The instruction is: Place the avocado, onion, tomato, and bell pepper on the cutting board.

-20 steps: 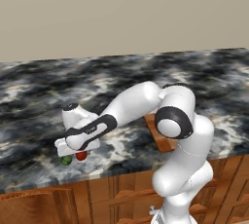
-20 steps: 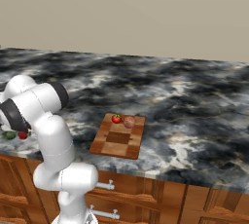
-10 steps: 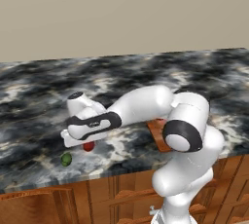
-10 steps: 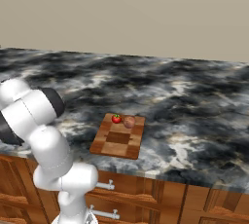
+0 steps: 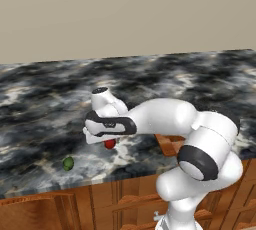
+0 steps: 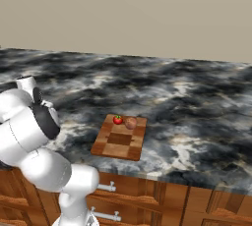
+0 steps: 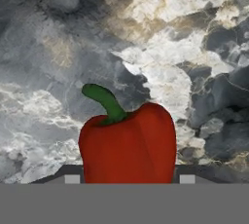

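Carrying step: I have the bell pepper (image 5: 110, 143) in the gripper (image 5: 107, 142), lifted off the counter (image 5: 45, 119), so I judge this the third of four items, midway through its transfer

Left base view: the pepper shows as a red lump just under the hand, clear of the stone; the avocado (image 5: 68, 163) lies on the counter below and to the left of the hand, apart from it and near the counter's front edge; a corner of the cutting board (image 5: 171, 144) peeks out behind my forearm, on the far side from the hand

Right base view: the cutting board (image 6: 119, 137) sits well away from the hand; it holds the tomato (image 6: 117, 120) and the onion (image 6: 131, 122), side by side near its far edge, the rest of the board bare

Hand view: the bell pepper (image 7: 127, 146) sits right at the fingers, green stem curling up, jaws narrowed onto its sides; marbled counter (image 7: 185, 57) lies beyond it

Next move: I think I must swing the arm across to the board and lower onto the bare near part, keeping clear of the tomato and onion

After that: the avocado is left to fetch
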Available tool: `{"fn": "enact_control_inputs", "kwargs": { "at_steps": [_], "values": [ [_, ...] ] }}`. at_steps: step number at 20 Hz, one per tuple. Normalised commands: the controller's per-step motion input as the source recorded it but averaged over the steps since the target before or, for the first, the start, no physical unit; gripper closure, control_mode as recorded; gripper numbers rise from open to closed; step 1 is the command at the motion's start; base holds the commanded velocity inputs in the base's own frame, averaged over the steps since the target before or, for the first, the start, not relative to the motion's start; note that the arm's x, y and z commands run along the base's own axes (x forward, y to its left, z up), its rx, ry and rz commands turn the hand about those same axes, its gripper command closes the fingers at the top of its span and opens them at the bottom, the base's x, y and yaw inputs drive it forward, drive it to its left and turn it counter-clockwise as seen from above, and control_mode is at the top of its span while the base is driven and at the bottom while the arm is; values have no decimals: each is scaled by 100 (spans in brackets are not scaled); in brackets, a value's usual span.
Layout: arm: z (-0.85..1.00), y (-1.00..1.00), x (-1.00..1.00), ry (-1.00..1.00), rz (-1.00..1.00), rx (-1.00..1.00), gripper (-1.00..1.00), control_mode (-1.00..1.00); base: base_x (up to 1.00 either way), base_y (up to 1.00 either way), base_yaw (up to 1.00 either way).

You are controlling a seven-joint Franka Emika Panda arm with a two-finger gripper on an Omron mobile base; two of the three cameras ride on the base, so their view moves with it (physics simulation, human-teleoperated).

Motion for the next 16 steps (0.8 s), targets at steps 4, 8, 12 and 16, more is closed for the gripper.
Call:
{"fn": "enact_control_inputs", "kwargs": {
  "at_steps": [4, 8, 12, 16],
  "values": [
    [8, -71, 0, 0, -2, 0, 100, -100, 0, 0, 0],
    [6, -69, 0, 0, -1, 0, 100, -100, 0, 0, 0],
    [1, -71, 0, 0, -1, 0, 100, -100, 0, 0, 0],
    [1, -66, 0, 0, -2, 0, 100, -100, 0, 0, 0]
  ]
}}
